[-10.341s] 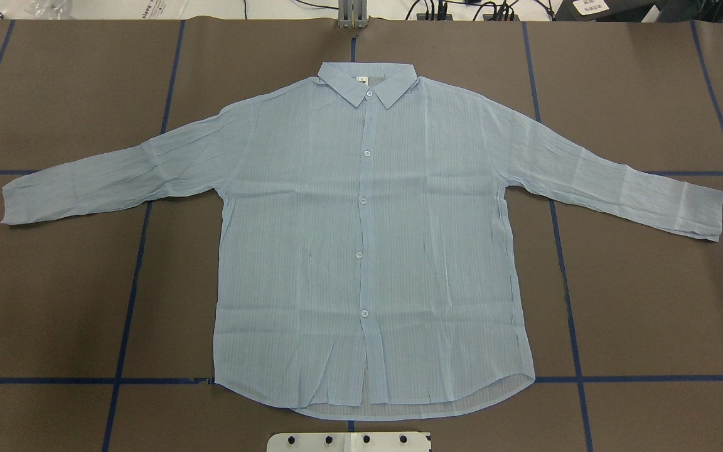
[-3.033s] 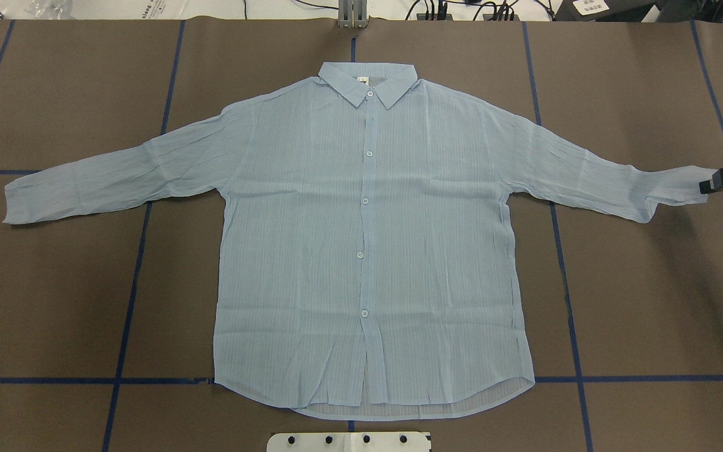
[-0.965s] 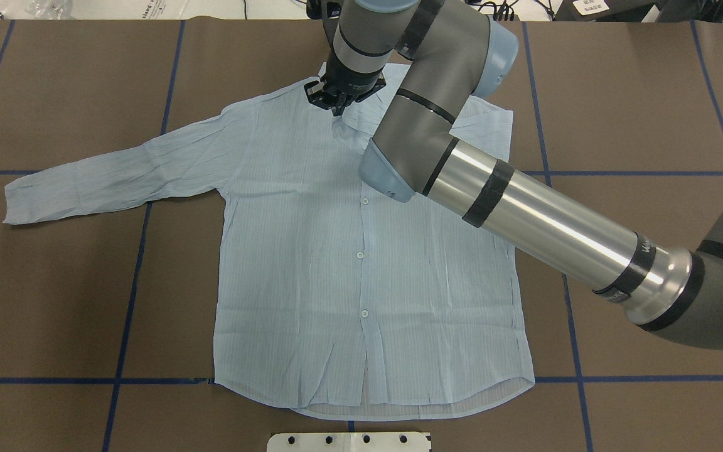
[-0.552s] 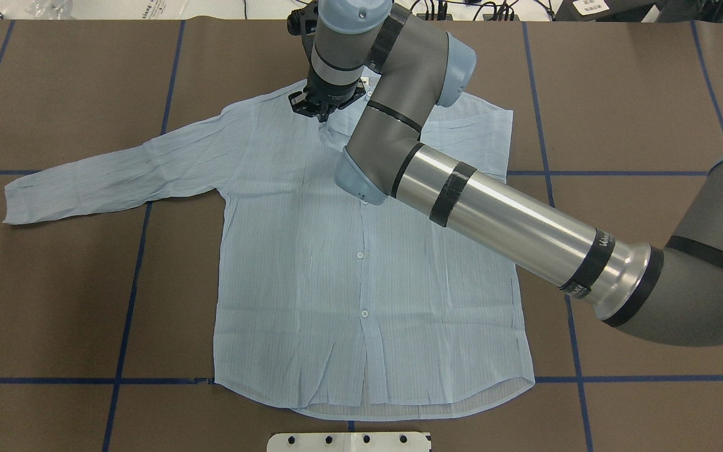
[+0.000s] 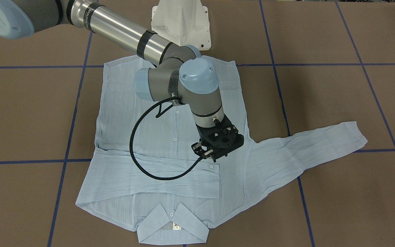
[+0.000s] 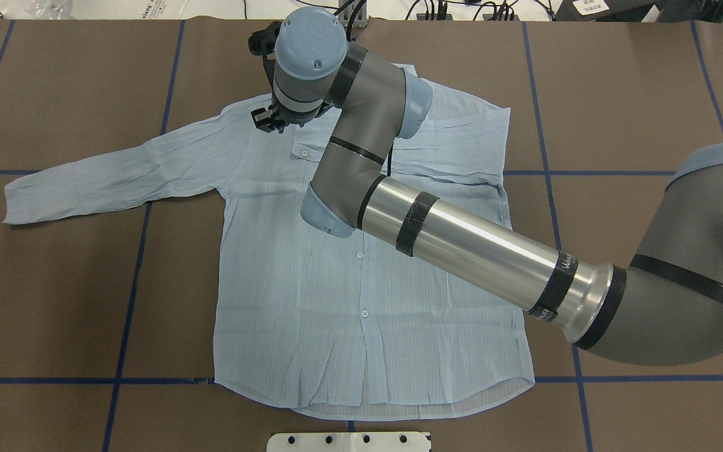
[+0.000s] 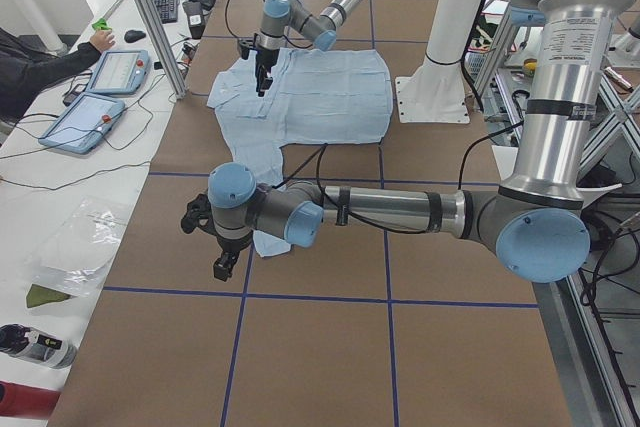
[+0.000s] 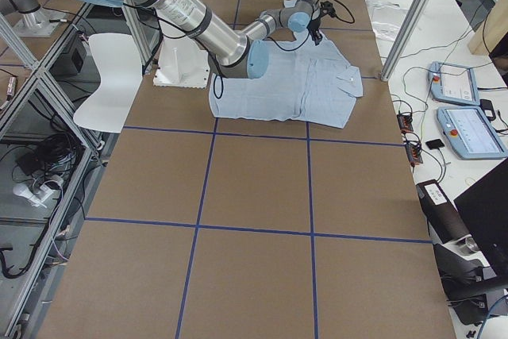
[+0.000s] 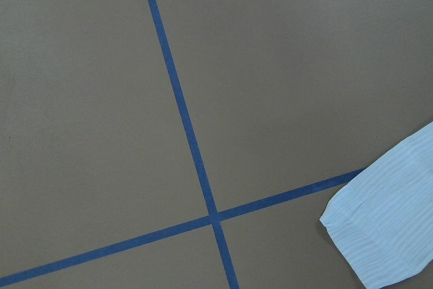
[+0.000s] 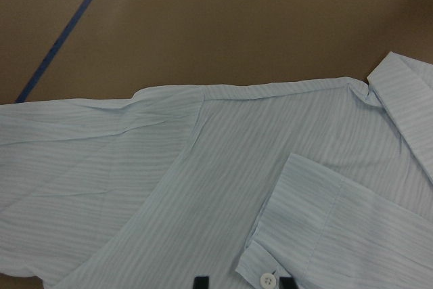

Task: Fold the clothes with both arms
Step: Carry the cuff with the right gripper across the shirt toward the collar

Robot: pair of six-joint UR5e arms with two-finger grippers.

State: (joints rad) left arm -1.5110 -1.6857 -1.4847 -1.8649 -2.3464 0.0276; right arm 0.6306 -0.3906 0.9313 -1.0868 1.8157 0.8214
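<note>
Shirt [image 6: 361,282] lies flat on the surface [image 6: 54,301], its folded-over cuff [image 10: 260,269] just below and between the spread right jaws, so we lift straight up without snagging the fold; whether the left jaws are spread we cannot tell.

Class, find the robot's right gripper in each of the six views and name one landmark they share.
Front-facing: right gripper at centre, above the folded cuff.
Overhead: gripper upper left of centre.
Exterior left: far arm's gripper, top, left of centre.
Exterior right: gripper at top, right of centre.
Left wrist: not in it.
Right wrist: only its fingertips, bottom edge.
Shared landmark: the light blue shirt.
</note>
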